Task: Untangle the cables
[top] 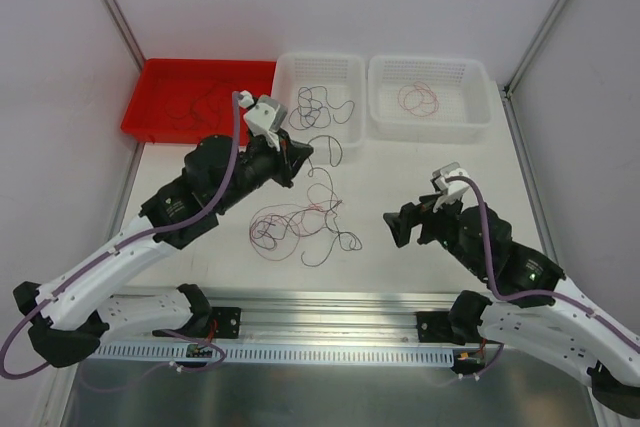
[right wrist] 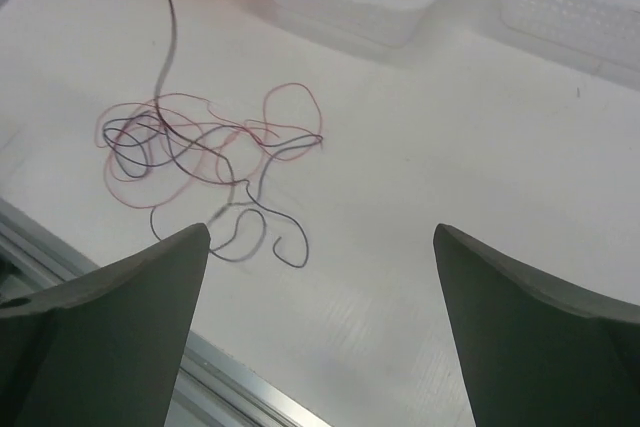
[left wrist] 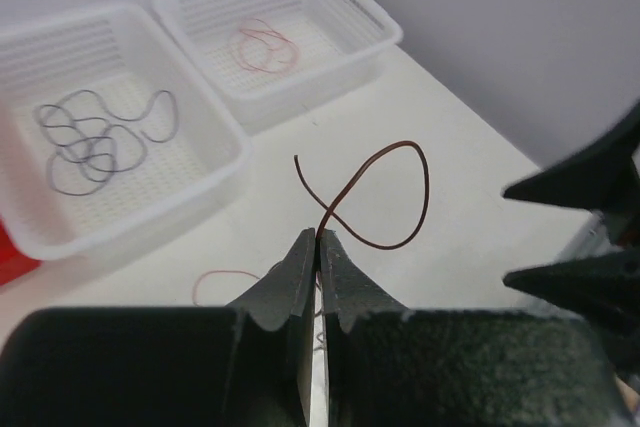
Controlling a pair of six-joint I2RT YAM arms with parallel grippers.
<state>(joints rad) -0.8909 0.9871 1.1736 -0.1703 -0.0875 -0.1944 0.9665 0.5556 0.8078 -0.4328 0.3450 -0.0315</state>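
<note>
A tangle of thin red, black and dark purple cables [top: 293,223] lies on the white table between the arms; it also shows in the right wrist view [right wrist: 195,147]. My left gripper [top: 299,158] is shut on one dark red cable [left wrist: 384,197], held above the table; the cable's free end curls in a loop beyond the fingertips [left wrist: 300,257]. A strand [right wrist: 166,27] rises from the tangle toward that gripper. My right gripper [top: 394,227] is open and empty, to the right of the tangle; its fingers [right wrist: 150,277] stand wide apart.
A red tray [top: 160,97] with several dark wires is at the back left. A white basket [top: 345,67] holds dark cables [left wrist: 95,137]. A second white basket [top: 475,87] holds a red cable [left wrist: 265,47]. A metal rail [top: 320,307] runs along the near edge.
</note>
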